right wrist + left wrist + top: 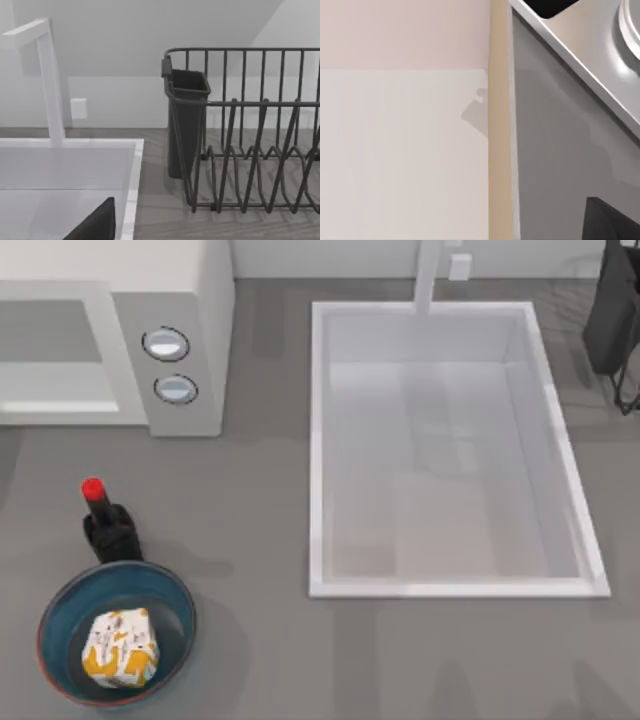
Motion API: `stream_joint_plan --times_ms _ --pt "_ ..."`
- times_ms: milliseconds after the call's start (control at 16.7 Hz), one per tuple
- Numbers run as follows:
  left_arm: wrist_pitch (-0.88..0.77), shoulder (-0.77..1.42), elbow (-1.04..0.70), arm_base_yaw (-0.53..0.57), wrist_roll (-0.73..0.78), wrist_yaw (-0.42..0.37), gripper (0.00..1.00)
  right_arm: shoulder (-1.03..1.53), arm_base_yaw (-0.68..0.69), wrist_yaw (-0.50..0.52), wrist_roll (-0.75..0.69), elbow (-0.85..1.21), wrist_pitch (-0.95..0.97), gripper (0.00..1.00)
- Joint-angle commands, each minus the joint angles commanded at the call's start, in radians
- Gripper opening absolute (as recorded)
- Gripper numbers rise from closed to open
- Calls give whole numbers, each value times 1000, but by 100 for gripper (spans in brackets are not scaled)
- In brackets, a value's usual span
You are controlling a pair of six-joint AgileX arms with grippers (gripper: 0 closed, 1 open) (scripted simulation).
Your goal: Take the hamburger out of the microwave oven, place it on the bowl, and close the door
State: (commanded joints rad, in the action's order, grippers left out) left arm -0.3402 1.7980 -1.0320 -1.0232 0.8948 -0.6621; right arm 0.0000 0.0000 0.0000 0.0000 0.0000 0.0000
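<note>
The hamburger (120, 647), wrapped in white paper with orange patches, lies inside the blue bowl (160, 590) at the counter's front left. The microwave oven (200, 310) stands at the back left with two round knobs (166, 343) on its side panel. Left of the knobs its front shows a grey area in a white frame, and I cannot tell how the door stands. A dark part of my left gripper (612, 222) hangs over the grey counter close to the metal stove top. A dark part of my right gripper (97, 225) sits over the sink near the dish rack.
A dark bottle with a red cap (108, 525) stands just behind the bowl. A large white sink (315, 440) with a faucet (430, 275) takes up the middle. A black dish rack (250, 150) with a cutlery cup (187, 125) stands at the back right.
</note>
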Motion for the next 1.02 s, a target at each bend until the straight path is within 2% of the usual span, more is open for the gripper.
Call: stream_joint_plan --times_ms 480,720,840,1020 --pt "147 -277 328 163 -176 83 0 0 0 0 0 0 0 100" --pt "161 -300 351 178 -193 91 0 0 0 0 0 0 0 100" --pt "156 -300 347 151 -195 89 0 0 0 0 0 0 0 100" --pt "174 -371 409 222 -265 137 0 0 0 0 0 0 0 100"
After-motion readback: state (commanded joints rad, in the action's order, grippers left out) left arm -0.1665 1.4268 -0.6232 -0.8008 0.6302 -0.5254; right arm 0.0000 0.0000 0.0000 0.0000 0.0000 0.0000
